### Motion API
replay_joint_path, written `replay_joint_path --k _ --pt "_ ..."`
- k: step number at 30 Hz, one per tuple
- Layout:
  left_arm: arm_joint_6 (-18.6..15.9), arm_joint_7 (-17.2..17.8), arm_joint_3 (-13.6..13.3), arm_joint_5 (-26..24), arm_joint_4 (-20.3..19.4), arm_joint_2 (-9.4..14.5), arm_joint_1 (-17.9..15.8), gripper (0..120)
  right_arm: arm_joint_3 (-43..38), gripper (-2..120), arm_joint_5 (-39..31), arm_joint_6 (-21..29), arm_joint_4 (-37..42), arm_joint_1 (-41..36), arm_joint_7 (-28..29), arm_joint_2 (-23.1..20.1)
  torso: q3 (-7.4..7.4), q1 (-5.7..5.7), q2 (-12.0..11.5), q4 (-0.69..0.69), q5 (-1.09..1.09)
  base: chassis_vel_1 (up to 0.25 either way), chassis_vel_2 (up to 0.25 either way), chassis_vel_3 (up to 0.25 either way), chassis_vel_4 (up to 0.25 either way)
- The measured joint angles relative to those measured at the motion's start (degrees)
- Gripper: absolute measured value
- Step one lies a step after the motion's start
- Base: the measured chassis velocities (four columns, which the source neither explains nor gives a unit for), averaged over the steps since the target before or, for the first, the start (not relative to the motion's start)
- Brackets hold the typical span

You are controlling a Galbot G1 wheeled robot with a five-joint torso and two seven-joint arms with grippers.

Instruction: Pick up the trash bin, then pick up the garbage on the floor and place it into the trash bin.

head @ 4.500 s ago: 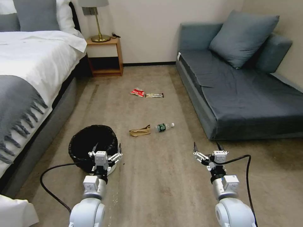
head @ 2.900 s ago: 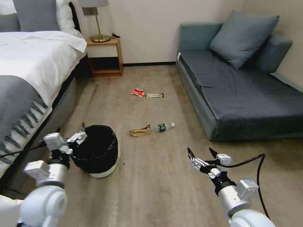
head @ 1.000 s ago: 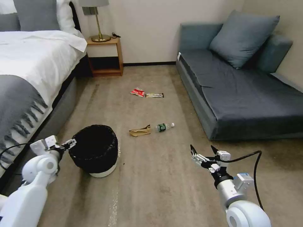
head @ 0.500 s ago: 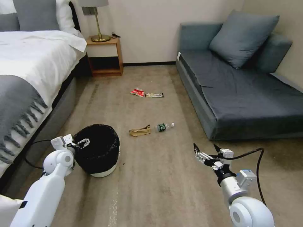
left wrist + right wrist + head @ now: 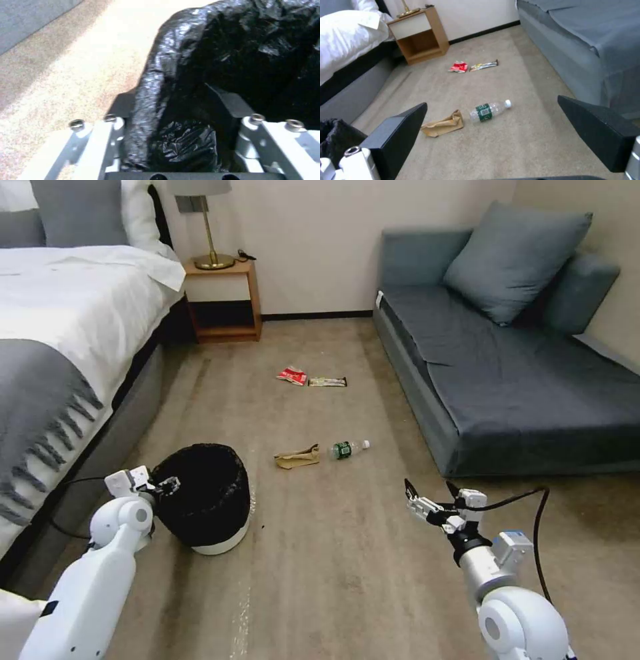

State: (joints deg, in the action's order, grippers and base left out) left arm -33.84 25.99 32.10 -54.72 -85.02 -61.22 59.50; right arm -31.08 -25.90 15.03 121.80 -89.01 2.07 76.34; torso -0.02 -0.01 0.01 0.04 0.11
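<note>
trash bin (image 5: 203, 500) stands on the carpet beside the bed. left gripper (image 5: 176, 140) straddles its bag-lined rim, apparently not yet clamped. right gripper (image 5: 430, 495) hovers wide open. bottle (image 5: 488, 111) green label unreadable.

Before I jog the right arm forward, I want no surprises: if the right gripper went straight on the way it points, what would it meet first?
Probably the clear bottle: it lies between the open fingers of the right gripper, the brown paper bag just beside it. Depth is unclear; it might reach bare carpet first.
</note>
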Motion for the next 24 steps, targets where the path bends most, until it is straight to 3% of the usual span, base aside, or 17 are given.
replay_joint_path --k 6,11,17,24 --pt "0.3 -0.3 1.4 0.0 -0.9 0.1 1.9 22 -0.2 100 -0.6 0.3 0.4 -0.1 0.1 0.1 0.0 0.0 0.0 -0.03 -0.08 0.0 0.0 0.0 0.0" --pt "1.3 -1.3 3.3 0.1 -1.5 0.3 4.3 9 0.3 100 -0.7 0.7 0.6 0.0 0.2 0.5 0.01 0.0 0.0 -0.07 -0.11 0.0 0.0 0.0 0.0" --pt "2.8 -1.6 5.0 0.5 -3.1 0.3 7.1 6 0.8 100 -0.7 1.0 0.8 -0.2 0.2 1.0 0.02 0.0 0.0 -0.05 -0.15 0.0 0.0 0.0 0.0" --pt "5.1 -1.4 6.9 2.4 -8.3 -0.4 11.7 6 1.5 100 -0.7 1.2 2.0 -1.0 -0.2 1.4 0.05 0.01 0.0 -0.05 -0.26 0.0 0.0 0.0 0.0"
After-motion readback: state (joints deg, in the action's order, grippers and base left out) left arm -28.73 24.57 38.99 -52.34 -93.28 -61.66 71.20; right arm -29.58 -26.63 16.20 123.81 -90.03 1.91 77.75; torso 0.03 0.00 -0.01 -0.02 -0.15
